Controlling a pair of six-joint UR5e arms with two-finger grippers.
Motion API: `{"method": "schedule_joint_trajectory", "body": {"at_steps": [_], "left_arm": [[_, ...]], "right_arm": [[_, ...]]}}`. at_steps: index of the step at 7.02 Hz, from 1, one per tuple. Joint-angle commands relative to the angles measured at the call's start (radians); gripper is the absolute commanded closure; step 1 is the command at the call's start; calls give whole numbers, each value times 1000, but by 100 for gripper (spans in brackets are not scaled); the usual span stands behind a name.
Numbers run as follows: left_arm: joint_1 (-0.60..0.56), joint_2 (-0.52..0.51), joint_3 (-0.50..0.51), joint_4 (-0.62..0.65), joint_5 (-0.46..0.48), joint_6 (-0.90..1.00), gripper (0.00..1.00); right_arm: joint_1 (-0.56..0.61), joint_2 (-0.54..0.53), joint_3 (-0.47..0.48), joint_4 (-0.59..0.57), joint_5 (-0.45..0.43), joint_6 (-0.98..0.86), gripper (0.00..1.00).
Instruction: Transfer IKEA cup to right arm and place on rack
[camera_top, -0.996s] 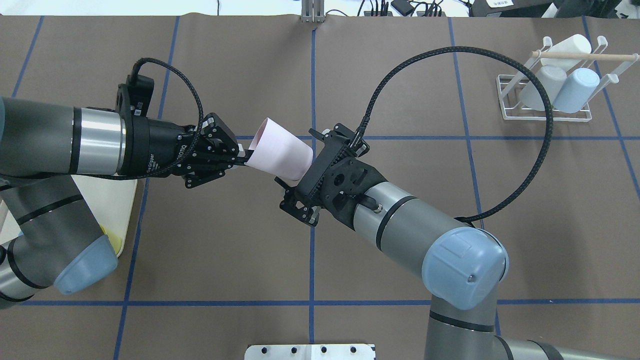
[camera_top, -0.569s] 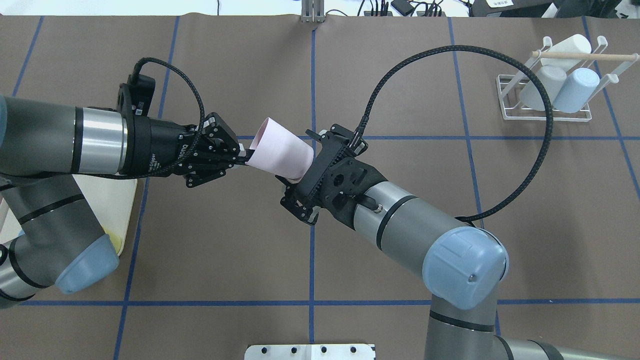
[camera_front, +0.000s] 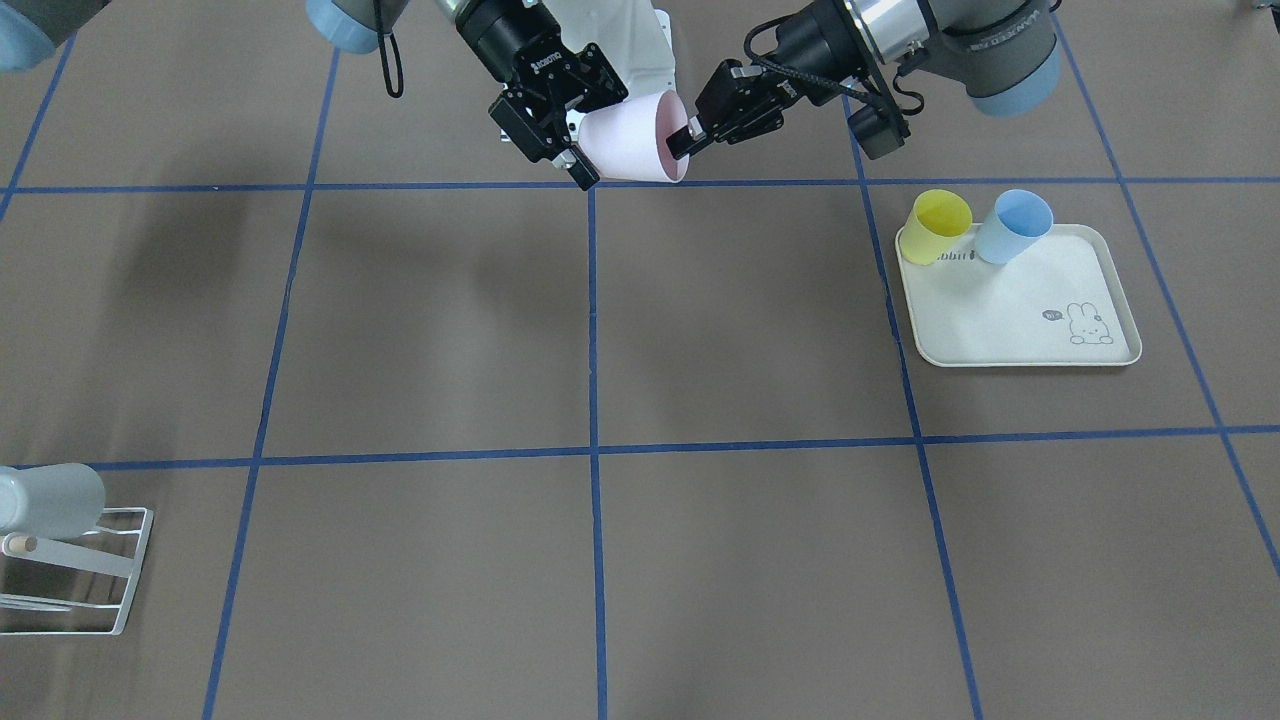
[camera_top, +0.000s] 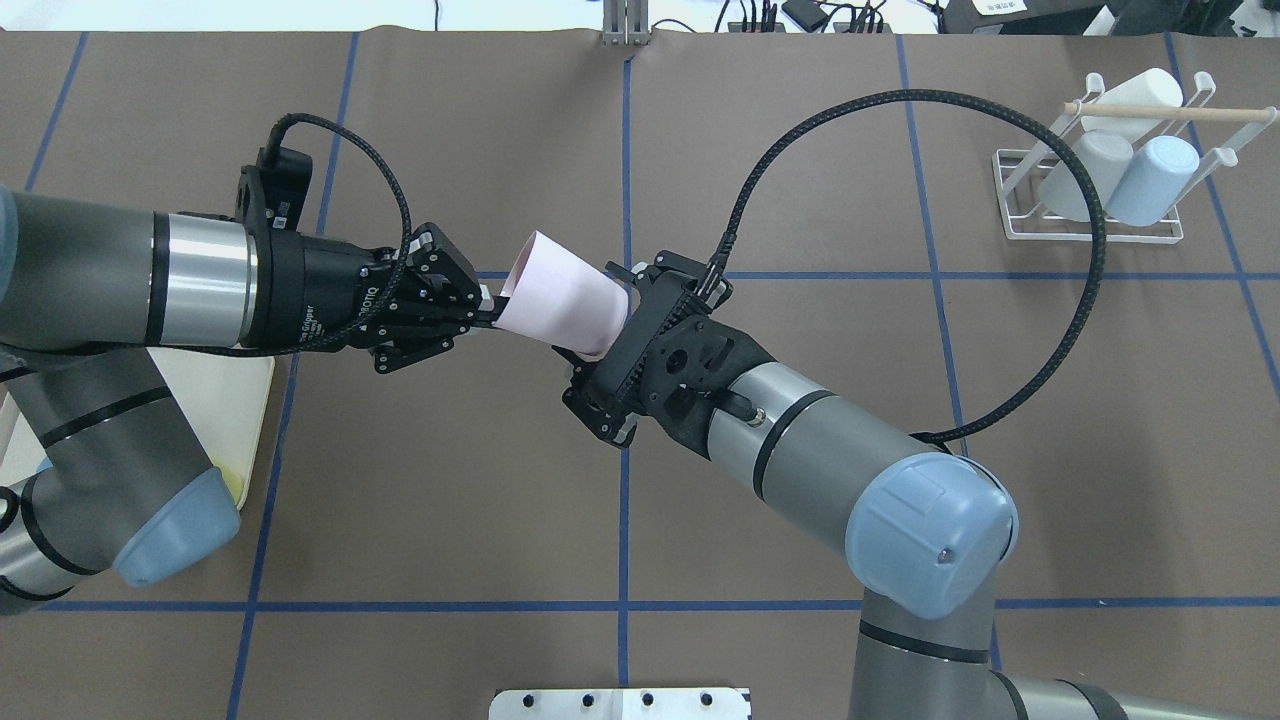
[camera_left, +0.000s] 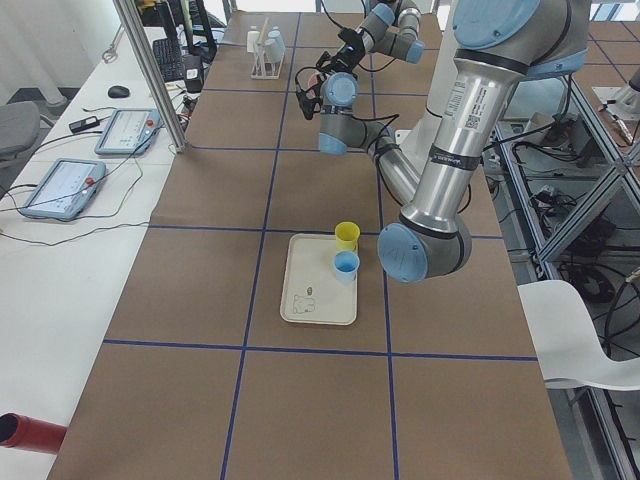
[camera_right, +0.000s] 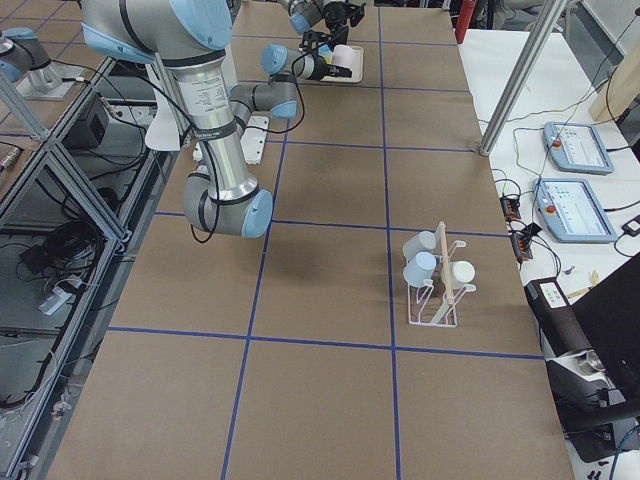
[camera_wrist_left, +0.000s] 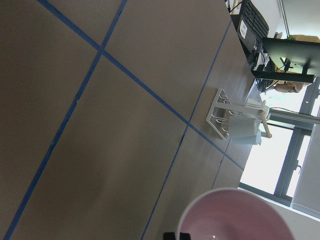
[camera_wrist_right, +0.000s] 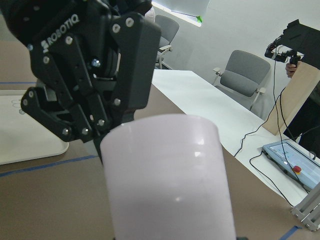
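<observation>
From my station I see the pink cup (camera_top: 560, 305) held in the air above the middle of the tabletop (camera_top: 420, 480), lying on its side between the two arms, mouth towards the left arm.

The left gripper (camera_top: 487, 308) has its jaws clenched on the cup's rim: in the left wrist view one finger shows just inside the mouth, and in the front-facing view the pinch sits on the wall of the rim.

The right gripper (camera_top: 605, 322) is at the cup's closed end, with a finger on either side of the base. I cannot tell whether those jaws press on the cup or only straddle it. In the right wrist view the cup's side fills the middle of the frame, with the left gripper's black body right behind it.

The rack (camera_top: 1095, 238) stands well apart, at the far right of the tabletop. It carries a white cup (camera_top: 1140, 100), a grey cup (camera_top: 1085, 175) and a light blue cup (camera_top: 1150, 180), with a wooden rod (camera_top: 1170, 112) across its top.

On the left arm's side a cream rabbit-print tray (camera_front: 1010, 320) holds a yellow cup (camera_front: 937, 225) and a blue cup (camera_front: 1012, 225), side by side at its edge nearest the robot.
</observation>
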Motion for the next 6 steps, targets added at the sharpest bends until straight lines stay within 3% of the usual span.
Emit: {"method": "schedule_joint_trajectory", "body": {"at_steps": [1,3,6], "left_arm": [[0,-2,2,0,0,0,100],[-2,-2,6,0,0,0,100],[-2,-4,13,0,2,0,100]], "right_arm": [[0,0,-1,0,0,-2,17],[0,0,1,0,0,-2,8],[2,0,1,0,0,-2,8]]}}
